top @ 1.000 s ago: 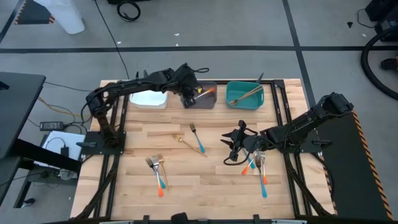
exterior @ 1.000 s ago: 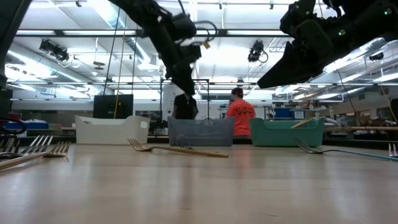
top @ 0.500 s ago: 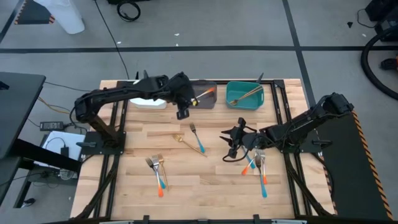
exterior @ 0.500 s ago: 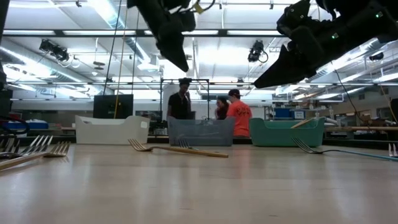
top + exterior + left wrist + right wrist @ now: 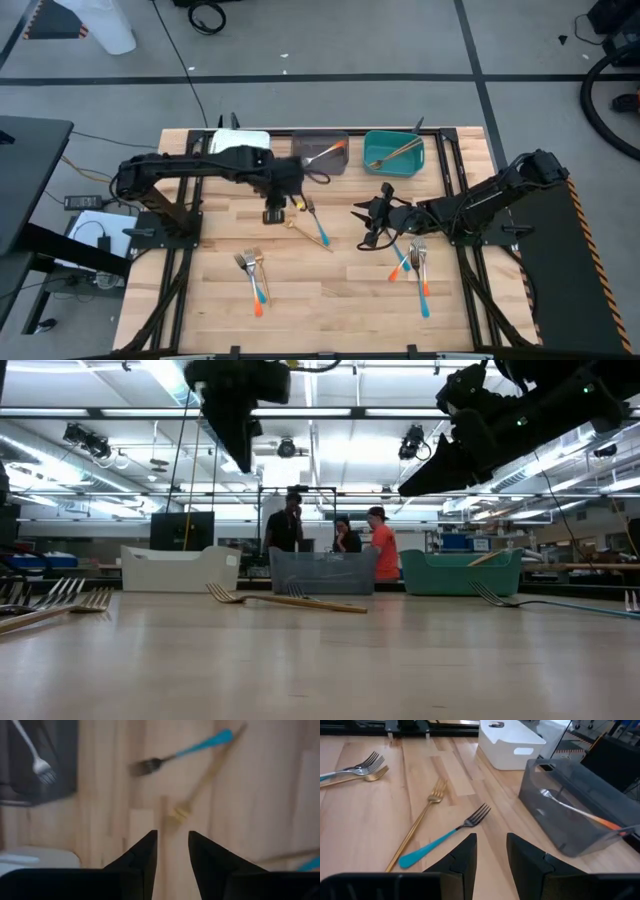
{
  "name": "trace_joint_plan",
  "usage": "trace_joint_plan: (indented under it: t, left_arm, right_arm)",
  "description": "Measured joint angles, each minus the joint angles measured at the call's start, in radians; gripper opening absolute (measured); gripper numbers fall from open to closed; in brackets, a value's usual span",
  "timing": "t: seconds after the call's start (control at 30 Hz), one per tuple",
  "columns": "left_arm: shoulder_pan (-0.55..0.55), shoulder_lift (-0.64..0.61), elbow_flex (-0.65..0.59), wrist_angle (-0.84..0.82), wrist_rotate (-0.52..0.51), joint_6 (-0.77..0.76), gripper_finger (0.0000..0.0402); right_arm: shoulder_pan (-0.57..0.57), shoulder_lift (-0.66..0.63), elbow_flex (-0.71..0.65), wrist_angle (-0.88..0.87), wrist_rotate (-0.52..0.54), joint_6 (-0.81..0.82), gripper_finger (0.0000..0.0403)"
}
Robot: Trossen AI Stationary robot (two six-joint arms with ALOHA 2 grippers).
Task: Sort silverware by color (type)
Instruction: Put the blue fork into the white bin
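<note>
Above the wooden table (image 5: 220, 300), the left gripper (image 5: 273, 214) hung just beside a gold fork (image 5: 305, 233) at mid-table, fingers (image 5: 143, 854) slightly parted and empty. Right gripper (image 5: 370, 222) hovered on the other side of that fork, a narrow gap between its fingers (image 5: 461, 855), nothing pinched. A blue-handled fork (image 5: 318, 224) lay touching the gold fork. The grey bin (image 5: 322, 152) beyond held an orange-handled fork (image 5: 580, 811); the teal bin (image 5: 394, 150) held gold pieces; the white bin (image 5: 238, 152) stood beside the grey. More forks lay nearer the front edge on both sides.
</note>
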Motion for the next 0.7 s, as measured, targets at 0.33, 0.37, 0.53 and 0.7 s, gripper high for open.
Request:
trace_joint_plan:
  t: [0.33,0.37,0.53,0.7]
  left_arm:
    - [-0.177,0.000,0.000,-0.090,0.003,-0.112,0.0119]
    - [-0.191,0.000,0.000,-0.090,0.003,-0.130,0.0119]
    - [-0.262,0.000,0.000,-0.090,0.002,-0.217,0.0119]
    - [-0.331,0.000,0.000,-0.090,0.003,-0.331,0.0119]
  right_arm:
    - [-0.048,0.000,0.000,0.109,-0.050,-0.097,0.0116]
    - [-0.053,0.000,0.000,0.117,-0.058,-0.103,0.0116]
    - [-0.085,0.000,0.000,0.155,-0.088,-0.140,0.0116]
    - [-0.119,0.000,0.000,0.187,-0.108,-0.170,0.0116]
